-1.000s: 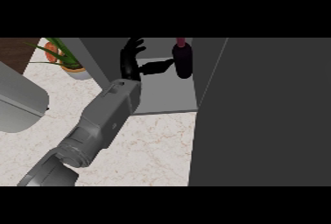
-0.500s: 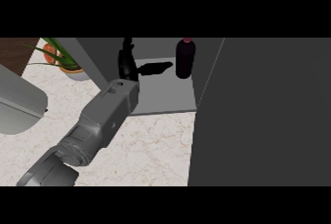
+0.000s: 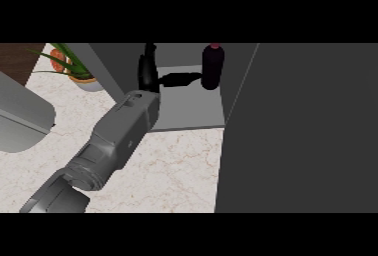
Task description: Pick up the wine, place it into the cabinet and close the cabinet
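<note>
Wine (image 3: 212, 65) upright deep inside cabinet (image 3: 188, 117), so placing looks done. Left hand (image 3: 150, 70) just left of wine, fingers straight, holding nothing. Cabinet door (image 3: 303, 130) right of wine, unclosed.

Kitchen: marble-look counter (image 3: 177, 170), grey cabinet (image 3: 310, 125), potted plant (image 3: 74, 70) at back

light: dim, even | shadows: dark inside cabinet (image 3: 192, 107), soft on counter (image 3: 177, 170) | glare: none
</note>
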Robot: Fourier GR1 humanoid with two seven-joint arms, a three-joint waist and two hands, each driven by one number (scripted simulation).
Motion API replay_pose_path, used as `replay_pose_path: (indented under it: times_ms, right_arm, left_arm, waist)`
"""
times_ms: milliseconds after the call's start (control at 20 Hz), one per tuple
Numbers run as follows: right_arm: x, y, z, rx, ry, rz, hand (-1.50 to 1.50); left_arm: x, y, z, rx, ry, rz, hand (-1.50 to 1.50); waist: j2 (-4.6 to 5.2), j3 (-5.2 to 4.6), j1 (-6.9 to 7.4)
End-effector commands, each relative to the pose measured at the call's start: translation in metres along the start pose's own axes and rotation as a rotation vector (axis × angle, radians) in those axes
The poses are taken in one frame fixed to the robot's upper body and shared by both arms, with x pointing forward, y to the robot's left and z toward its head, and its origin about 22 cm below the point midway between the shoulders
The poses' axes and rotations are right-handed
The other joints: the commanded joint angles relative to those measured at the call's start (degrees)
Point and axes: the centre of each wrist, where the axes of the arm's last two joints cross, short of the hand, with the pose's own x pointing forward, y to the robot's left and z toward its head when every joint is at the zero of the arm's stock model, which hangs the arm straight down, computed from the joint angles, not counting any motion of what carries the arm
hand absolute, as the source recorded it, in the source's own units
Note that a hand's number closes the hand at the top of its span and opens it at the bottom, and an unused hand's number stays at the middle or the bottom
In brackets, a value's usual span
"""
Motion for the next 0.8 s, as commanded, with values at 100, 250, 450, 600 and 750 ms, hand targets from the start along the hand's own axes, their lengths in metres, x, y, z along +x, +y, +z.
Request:
replay_pose_path:
  times_ms: [100,250,450,600,750]
  right_arm:
    - [0.047,0.008,0.030,0.012,-0.049,-0.027,-1.50]
    - [0.034,0.001,0.019,-0.012,-0.067,-0.028,-1.50]
    - [0.034,0.006,0.017,-0.025,-0.052,-0.029,-1.50]
    - [0.036,0.007,0.028,-0.038,-0.044,-0.029,-1.50]
    - [0.041,0.006,0.021,-0.032,-0.055,-0.009,-1.50]
  left_arm:
    - [0.003,0.009,-0.006,-0.058,-0.059,0.085,-1.50]
    - [0.000,-0.001,0.004,-0.080,-0.091,0.151,-1.50]
    - [0.005,-0.006,0.006,-0.086,-0.127,0.201,-1.50]
    - [0.014,-0.004,0.004,-0.122,-0.139,0.217,-1.50]
    - [0.019,-0.020,0.019,-0.172,-0.126,0.281,-1.50]
  waist:
    - [-0.81,-0.11,1.29]
    - [-0.77,-0.08,2.34]
    - [-0.98,-0.08,2.92]
    - [-1.50,-0.03,3.35]
    - [-1.74,-0.07,4.49]
